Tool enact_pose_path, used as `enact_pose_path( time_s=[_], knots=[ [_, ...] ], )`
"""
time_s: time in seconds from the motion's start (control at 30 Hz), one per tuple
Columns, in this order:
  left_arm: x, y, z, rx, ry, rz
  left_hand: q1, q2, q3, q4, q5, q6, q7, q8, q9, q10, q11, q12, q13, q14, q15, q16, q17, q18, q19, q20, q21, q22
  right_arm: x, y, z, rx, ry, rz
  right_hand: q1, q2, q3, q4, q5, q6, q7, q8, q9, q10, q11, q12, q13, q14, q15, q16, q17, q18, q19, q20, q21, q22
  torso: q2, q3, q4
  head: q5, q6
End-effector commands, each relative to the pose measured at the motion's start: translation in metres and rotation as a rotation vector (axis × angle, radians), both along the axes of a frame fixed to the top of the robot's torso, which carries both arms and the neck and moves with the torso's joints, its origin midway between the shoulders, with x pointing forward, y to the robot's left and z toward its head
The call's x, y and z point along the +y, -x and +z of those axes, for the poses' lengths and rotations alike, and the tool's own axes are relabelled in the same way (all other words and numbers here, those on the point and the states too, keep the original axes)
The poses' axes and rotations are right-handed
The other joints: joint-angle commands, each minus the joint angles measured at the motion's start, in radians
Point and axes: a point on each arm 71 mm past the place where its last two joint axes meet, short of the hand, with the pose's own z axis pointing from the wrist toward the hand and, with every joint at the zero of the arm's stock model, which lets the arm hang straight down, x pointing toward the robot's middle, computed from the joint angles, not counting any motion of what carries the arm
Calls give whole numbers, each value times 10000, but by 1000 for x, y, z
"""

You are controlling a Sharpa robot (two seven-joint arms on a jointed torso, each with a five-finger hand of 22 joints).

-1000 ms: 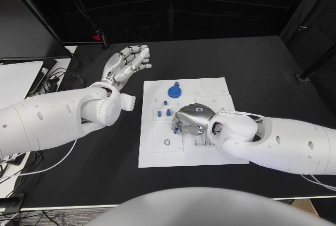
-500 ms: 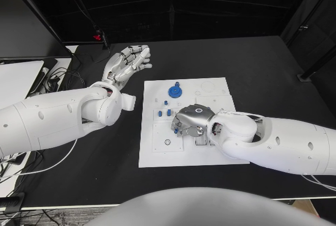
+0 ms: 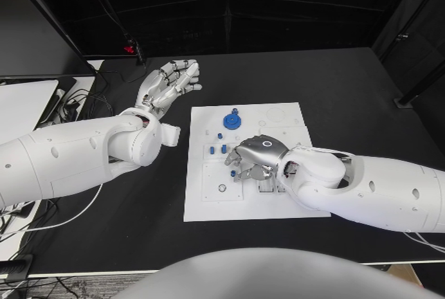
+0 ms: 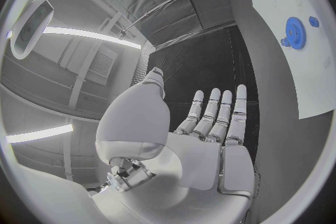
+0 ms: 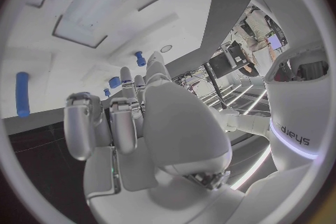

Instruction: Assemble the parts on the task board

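Two hands are on your screen, and only one is working. Your right hand (image 3: 249, 161) sits at the middle of the frame over the flat white rectangular task board (image 3: 287, 119), fingers curled downward toward the board's centre. Over the last second it has crept slightly toward the upper right of the frame and turned a little at the wrist, and the fingers have opened and drawn off a small blue peg (image 3: 218, 150). Nothing now looks pinched under those fingers; the right wrist view shows them bent together close above the board, with a short blue cylinder (image 5: 22, 102) lying off to the side and further small blue pieces (image 5: 140, 59) beyond the fingertips.

Your left hand (image 3: 170, 82) has not moved: it hovers in the upper left of the frame above the black desk (image 3: 352, 93), fingers straight and apart, holding nothing.

The round blue toothed gear (image 3: 231, 122) sits on the board's upper part, untouched, just above the right hand. That small shift reads as letting go of a blue peg left standing on the board, though assembly looks barely begun.
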Motion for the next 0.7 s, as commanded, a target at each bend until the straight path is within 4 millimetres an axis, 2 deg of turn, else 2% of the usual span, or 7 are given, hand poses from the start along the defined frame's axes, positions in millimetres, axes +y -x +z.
enact_pose_path(
  time_s=[0.03,0.1,0.3,0.43,0.6,0.7],
  knots=[
    [0,2,9,-1083,411,-117,-26,80,56,19,33,-60,1593,64,-9,-76,-19,33,-10,-82,-15,18,-8,-161,51,12,5,-9,-12,2,14,-264,-1970,-252,-264,-110,11,-7,41,-125,148,-17,20,-195,18,5,7,909,54,-92,2163,210,373,70,-73,2114,-11,7,-10,25,-1],
    [1,2,9,-1083,406,-104,-26,80,56,19,33,-60,1593,64,-9,-76,-19,33,-10,-82,-15,18,-8,-161,51,12,5,-9,-23,4,19,-155,-2626,-467,-364,-163,163,-25,46,-321,392,-25,12,-385,55,10,9,912,77,-93,2163,197,409,81,-38,2133,-22,-5,0,-12,-1],
    [2,2,9,-1082,386,-68,-26,80,56,19,33,-60,1593,64,-9,-76,-19,33,-10,-82,-15,18,-8,-161,51,12,5,-9,-50,-3,38,-242,-3805,-861,-536,-229,383,-23,47,-293,642,68,58,-552,95,65,24,899,106,-119,2084,157,514,107,85,2204,-18,-4,-14,-80,-1],
    [0,2,8,-1072,390,-89,-26,80,56,19,33,-60,1593,64,-9,-76,-19,33,-10,-82,-15,18,-8,-161,51,12,5,-9,-66,-12,44,-312,-3759,-1069,-730,-340,473,-2,50,-271,569,76,63,-624,103,96,26,891,113,-135,2032,140,559,121,141,2236,-13,-3,10,-135,-1],
    [0,1,7,-1064,390,-95,-26,80,56,19,33,-60,1593,64,-9,-76,-19,33,-10,-82,-15,18,-8,-161,51,12,5,-9,-80,-22,40,-140,-3387,-1430,-922,-533,780,-2,49,-445,544,6,36,-869,151,111,27,880,146,-155,1963,117,616,151,213,2279,-14,-8,-14,-158,-1],
    [-1,1,7,-1067,383,-88,-18,101,55,17,33,-68,1593,79,-19,-90,-19,62,-18,-91,-15,44,-35,-162,52,12,6,-17,-87,-27,37,-28,-3096,-1676,-989,-630,943,0,50,-539,522,-1,33,-984,174,131,30,874,170,-162,1933,115,622,166,219,2284,-10,-7,7,-179,-1]
  ],
)
